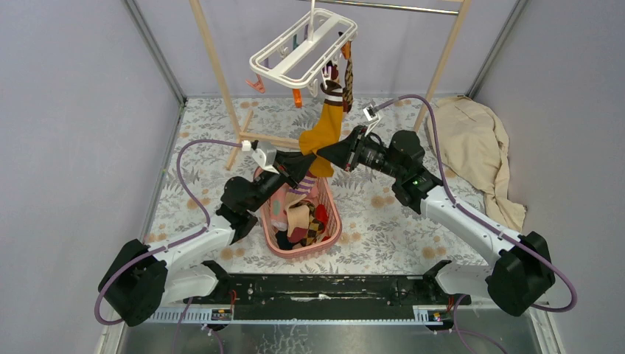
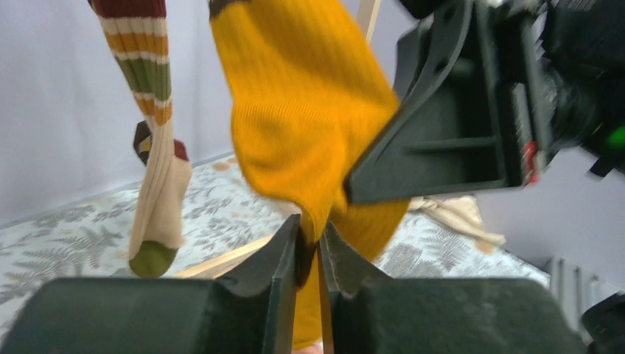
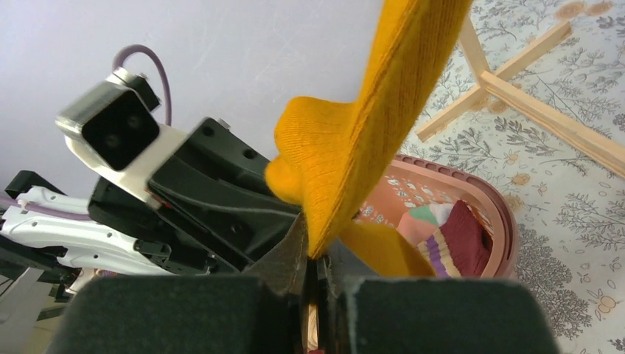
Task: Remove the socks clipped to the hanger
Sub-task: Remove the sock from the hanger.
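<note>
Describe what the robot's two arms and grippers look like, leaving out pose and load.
The left arm and right arm have white links between bulky black joints, each trailed by a looping purple cable. A green light glows on the right arm. The left gripper and right gripper have black wedge-shaped fingers; a white camera block sits on the left wrist.
</note>
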Motion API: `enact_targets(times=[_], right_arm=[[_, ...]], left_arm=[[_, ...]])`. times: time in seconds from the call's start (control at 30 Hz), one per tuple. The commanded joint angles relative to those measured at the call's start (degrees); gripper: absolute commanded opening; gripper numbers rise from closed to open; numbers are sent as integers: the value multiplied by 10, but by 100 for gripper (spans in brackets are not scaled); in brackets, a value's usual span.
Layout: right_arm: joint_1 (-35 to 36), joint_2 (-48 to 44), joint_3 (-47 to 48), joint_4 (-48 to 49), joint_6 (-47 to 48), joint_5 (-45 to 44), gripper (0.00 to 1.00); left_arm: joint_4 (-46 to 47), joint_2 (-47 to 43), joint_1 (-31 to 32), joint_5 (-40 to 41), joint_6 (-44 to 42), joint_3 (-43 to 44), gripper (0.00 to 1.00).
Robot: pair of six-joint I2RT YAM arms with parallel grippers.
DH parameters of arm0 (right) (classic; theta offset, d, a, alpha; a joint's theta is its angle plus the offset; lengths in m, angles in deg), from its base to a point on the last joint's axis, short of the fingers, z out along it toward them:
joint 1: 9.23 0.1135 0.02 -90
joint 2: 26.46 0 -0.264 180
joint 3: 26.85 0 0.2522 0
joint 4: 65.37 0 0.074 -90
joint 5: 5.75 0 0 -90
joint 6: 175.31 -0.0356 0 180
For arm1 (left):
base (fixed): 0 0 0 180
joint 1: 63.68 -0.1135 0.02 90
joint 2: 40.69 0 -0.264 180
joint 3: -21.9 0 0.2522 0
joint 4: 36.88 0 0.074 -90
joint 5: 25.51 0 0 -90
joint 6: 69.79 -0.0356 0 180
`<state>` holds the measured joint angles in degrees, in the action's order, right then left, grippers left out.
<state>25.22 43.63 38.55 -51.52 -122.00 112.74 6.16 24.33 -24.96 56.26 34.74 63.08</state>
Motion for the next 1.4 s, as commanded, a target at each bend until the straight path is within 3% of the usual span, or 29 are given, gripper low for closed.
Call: enact_targets(times=[0.0, 0.2, 0.33, 0.5, 0.63, 0.93, 1.13, 1.37], right_arm=[[-4, 16, 37, 7, -5, 15, 0], [-10, 64, 64, -2, 4, 12, 1], [-9, 100, 94, -35, 25, 3, 24], [-10, 119, 136, -105, 71, -56, 33], [-10, 121, 121, -87, 67, -84, 37], [-10, 26, 124, -233, 143, -164, 59], [-10, -11, 119, -269, 177, -178, 62], [-10, -52, 96, -254, 206, -268, 62]], left_arm=[[16, 7, -11, -51, 38, 47, 16], [-72, 26, -12, -63, 40, 96, 7], [-120, 50, -12, -88, 47, 132, 6], [-166, 51, -11, -80, 40, 152, 3], [-178, 36, -11, -69, 44, 152, 3], [-255, 10, -11, 15, 41, 177, 4], [-298, 30, -12, 54, 40, 205, 3], [-303, 30, -12, 51, 39, 210, 3]])
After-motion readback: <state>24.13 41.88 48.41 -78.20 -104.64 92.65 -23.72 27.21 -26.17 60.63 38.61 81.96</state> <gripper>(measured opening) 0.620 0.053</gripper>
